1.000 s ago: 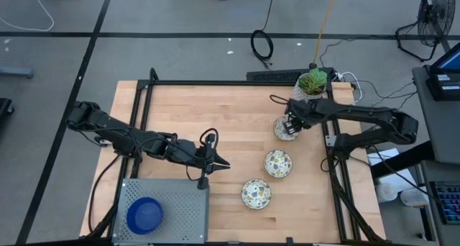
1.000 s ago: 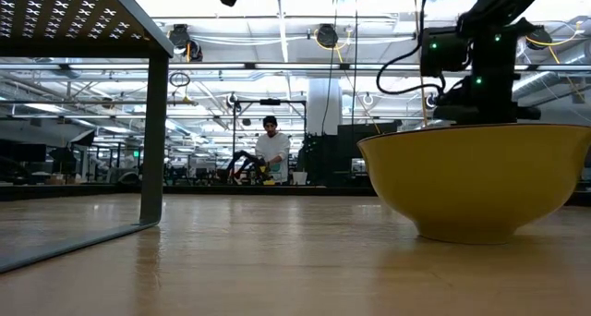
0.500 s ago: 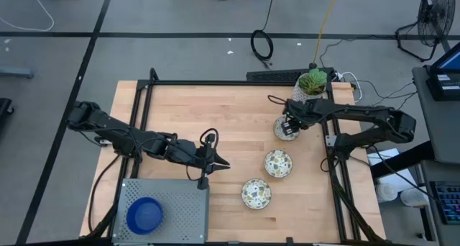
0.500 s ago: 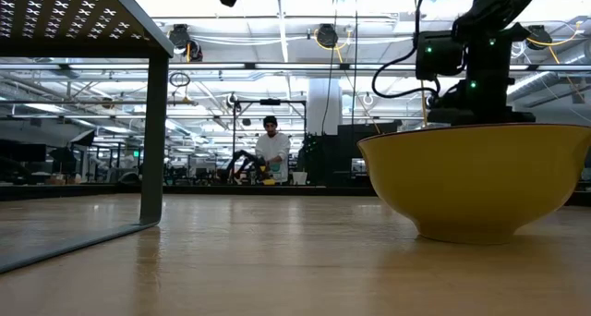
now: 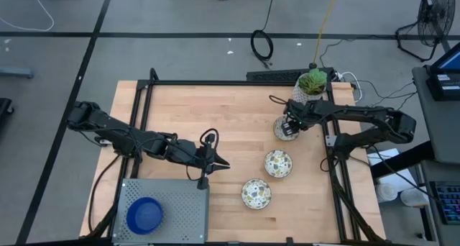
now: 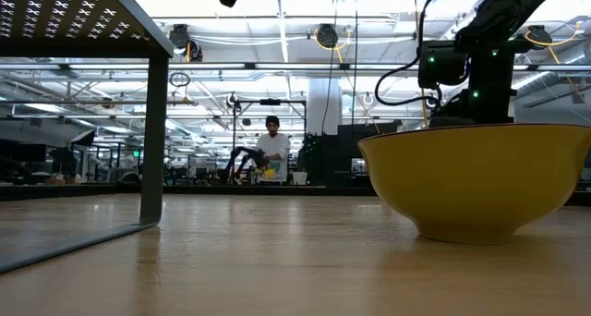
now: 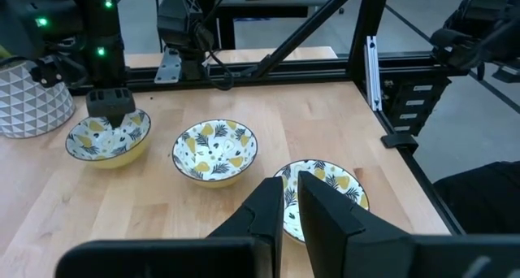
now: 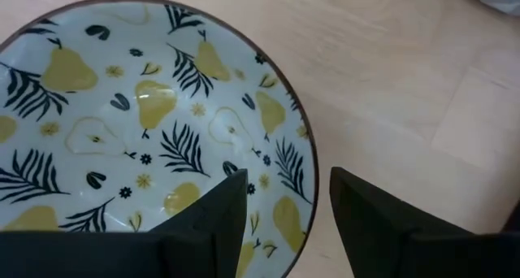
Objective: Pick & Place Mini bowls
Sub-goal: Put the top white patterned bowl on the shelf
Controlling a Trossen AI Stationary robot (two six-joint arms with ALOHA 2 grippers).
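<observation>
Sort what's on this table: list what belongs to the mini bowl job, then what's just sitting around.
Belongs to the job:
- three patterned bowls
- blue bowl on the perforated grey stand
- right gripper, fingers astride the far bowl's rim
- left gripper, waiting mid-table

Just sitting around:
- potted plant
- person in the room beyond

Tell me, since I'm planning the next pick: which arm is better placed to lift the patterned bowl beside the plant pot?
Right. The right pincer hangs open over that bowl, fingers astride its rim. The left pincer sits far off by the grey rack.
</observation>
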